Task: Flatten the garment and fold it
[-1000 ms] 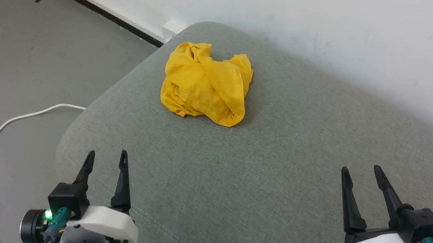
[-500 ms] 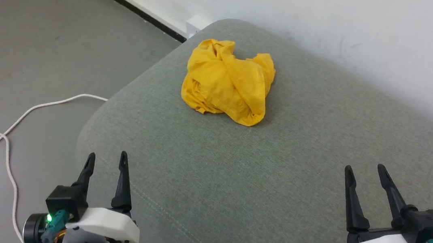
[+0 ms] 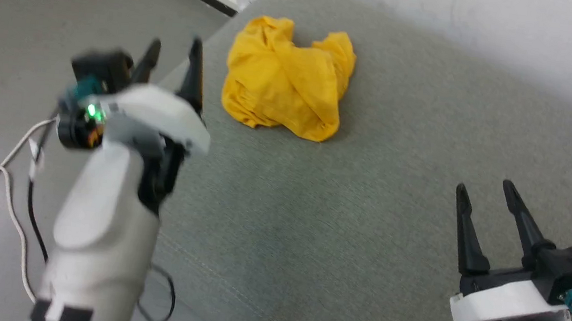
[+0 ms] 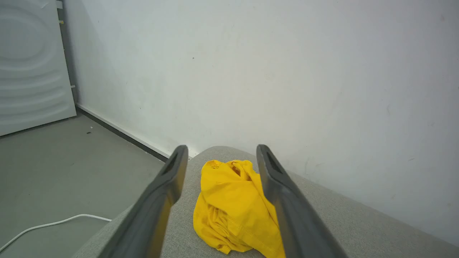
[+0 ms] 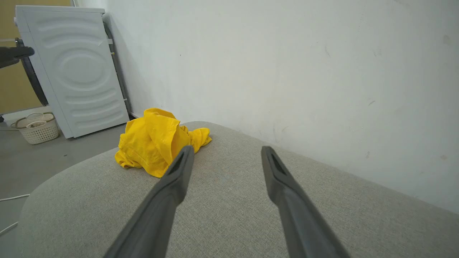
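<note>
Cushion (image 3: 365, 218): crumpled garment (image 3: 283, 90). Floor (image 5: 53, 154): basket (image 5: 41, 135), contents unclear.

Clothing: the crumpled bright yellow cotton garment (image 3: 285, 93) is showing solid yellow.
Upholstery: the rounded grey-green woven fabric cushion (image 3: 365, 218) is showing fine flecks.
Robot: the black-fingered, white-shelled left gripper (image 3: 175, 44) is glowing green at its wrist.

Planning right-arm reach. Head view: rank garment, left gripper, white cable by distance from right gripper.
1. garment, on the grey cushion, ahead-left of the right gripper
2. left gripper, raised by the cushion's left edge
3. white cable, on the floor, far left
</note>
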### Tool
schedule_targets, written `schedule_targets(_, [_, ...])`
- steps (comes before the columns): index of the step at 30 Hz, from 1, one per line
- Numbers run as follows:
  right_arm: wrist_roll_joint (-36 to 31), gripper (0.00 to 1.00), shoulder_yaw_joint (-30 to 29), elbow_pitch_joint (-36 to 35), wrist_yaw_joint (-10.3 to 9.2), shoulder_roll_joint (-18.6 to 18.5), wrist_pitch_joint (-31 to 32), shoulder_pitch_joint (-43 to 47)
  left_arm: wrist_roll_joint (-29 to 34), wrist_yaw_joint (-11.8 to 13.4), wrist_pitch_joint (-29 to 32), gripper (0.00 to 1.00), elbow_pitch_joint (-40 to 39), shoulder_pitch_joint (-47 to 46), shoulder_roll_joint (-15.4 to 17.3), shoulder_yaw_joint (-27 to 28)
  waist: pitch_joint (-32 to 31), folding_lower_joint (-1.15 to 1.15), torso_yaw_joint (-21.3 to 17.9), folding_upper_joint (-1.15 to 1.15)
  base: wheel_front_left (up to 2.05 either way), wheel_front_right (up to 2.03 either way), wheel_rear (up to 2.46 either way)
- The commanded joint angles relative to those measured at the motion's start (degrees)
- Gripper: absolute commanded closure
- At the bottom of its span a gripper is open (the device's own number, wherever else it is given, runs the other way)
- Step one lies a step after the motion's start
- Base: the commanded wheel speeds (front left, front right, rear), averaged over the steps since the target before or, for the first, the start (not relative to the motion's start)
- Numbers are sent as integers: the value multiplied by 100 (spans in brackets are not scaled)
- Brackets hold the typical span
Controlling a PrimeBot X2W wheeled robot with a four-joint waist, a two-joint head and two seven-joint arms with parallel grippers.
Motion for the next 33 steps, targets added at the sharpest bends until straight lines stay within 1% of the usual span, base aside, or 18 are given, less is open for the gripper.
schedule_targets(1, [-36, 0, 9, -28, -12, 10, 11, -108, -48, -38, 75, 0, 93, -177, 42, 41, 845, 0, -790, 0, 0, 0, 0])
schedule_targets(4, [-34, 0, 58, -18, -12, 10, -34, -271, -224, -94, 474, 0, 481, -808, 220, 184, 1235, 0, -1196, 0, 0, 0, 0])
schedule_targets(5, [-25, 0, 81, -23, -12, 10, -79, -389, -323, -116, 773, 0, 709, -1132, 396, 282, 1504, 0, -1472, 0, 0, 0, 0])
schedule_targets(10, [43, 0, 154, 50, -12, 10, -214, -713, -641, -125, 1631, 0, 1123, -1678, 874, 588, 2122, 0, -2117, 0, 0, 0, 0])
schedule_targets(11, [43, 0, 154, 50, -12, 10, -214, -713, -641, -125, 1631, 0, 1123, -1678, 874, 588, 2122, 0, -2117, 0, 0, 0, 0])
schedule_targets(13, [106, 0, 200, 101, -12, 10, -266, -816, -757, -83, 2024, 0, 1209, -1781, 1052, 694, 2326, 0, -2322, 0, 0, 0, 0])
schedule_targets(19, [336, 0, 296, 334, -12, 10, -432, -1035, -981, 256, 3373, 0, 1305, -1644, 1602, 940, 2645, 0, -2801, 0, 0, 0, 0])
schedule_targets(23, [428, 0, 322, 482, -12, 10, -499, -1101, -961, 517, 4280, 0, 1236, -1251, 1915, 928, 2602, 0, -2941, 0, 0, 0, 0])
schedule_targets(25, [454, 0, 306, 550, -12, 10, -517, -1113, -952, 580, 4634, 0, 1102, -1031, 2021, 896, 2511, 0, -2964, 0, 0, 0, 0])
schedule_targets(27, [479, 0, 295, 606, -12, 10, -530, -1121, -974, 610, 4844, 0, 899, -834, 2076, 892, 2365, 0, -2958, 0, 0, 0, 0])
schedule_targets(28, [489, 0, 287, 624, -12, 10, -534, -1113, -973, 590, 4919, 15, 779, -739, 2102, 869, 2278, 0, -2945, 0, 0, 0, 0])
schedule_targets(30, [498, 0, 258, 666, -12, 10, -540, -1078, -901, 558, 4850, 100, 501, -584, 2179, 826, 2062, 0, -2907, 0, 0, 0, 0])
schedule_targets(33, [514, 0, 191, 707, -12, 10, -544, -981, -640, 529, 4322, 100, 105, -443, 2327, 755, 1632, 0, -2850, 0, 0, 0, 0])
